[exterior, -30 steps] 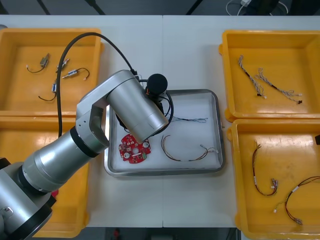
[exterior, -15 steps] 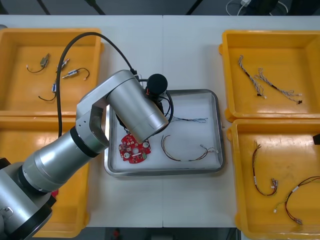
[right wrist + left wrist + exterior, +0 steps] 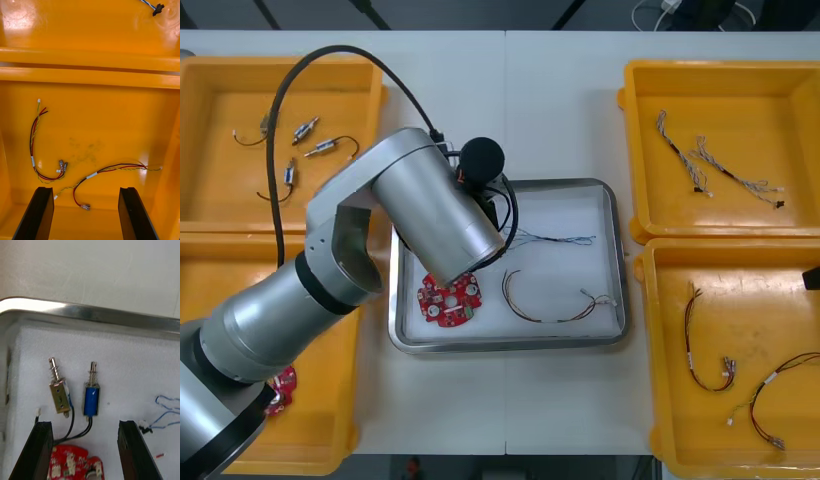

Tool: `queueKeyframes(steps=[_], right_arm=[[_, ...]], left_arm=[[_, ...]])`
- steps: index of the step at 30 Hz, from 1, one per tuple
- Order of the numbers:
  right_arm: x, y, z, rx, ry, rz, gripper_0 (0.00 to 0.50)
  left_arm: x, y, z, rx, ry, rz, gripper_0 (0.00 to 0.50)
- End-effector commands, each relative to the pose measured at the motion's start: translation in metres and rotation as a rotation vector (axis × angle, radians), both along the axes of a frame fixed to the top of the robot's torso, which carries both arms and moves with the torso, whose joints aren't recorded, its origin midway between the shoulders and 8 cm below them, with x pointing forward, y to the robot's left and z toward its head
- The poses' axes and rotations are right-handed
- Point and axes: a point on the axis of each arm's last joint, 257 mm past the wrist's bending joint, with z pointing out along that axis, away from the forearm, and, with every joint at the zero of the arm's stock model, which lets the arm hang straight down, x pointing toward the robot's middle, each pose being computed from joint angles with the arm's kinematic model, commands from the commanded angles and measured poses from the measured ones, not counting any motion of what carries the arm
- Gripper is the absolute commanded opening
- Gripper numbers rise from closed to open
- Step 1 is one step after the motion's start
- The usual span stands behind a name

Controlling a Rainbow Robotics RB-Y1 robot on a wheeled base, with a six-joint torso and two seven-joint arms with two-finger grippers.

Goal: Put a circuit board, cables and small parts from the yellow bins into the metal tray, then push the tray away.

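Swung slightly left since a second ago, your left arm carries the left tool released over the metal tray, two small metal parts lying just beyond its fingers, long axes toward the rim; your right tool, also released, waits farther off over a yellow bin.

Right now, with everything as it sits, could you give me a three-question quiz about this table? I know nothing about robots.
1. True or false: the round red circuit board lies inside the metal tray.
2. How many small metal parts lie on the tray's white inside, just beyond the open left gripper? A) one B) two C) four
3. Fill in: the open right gripper hangs over a yellow bin holding ___ and yellow cables.

Key: 1 true; 2 B; 3 red.
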Motion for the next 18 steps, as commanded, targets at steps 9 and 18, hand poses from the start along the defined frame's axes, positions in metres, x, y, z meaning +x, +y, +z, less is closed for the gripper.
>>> queueKeyframes(steps=[9,18], right_arm=[[-0.003,0.027,0.007,-0.013,-0.029,0.087,0.500],[0.006,0.081,0.012,-0.057,-0.041,0.293,0.500]], left_arm=[[0.004,0.048,0.090,0.025,-0.012,-0.134,0.500],[-0.009,0.110,0.137,0.059,0.024,-0.216,0.500]])
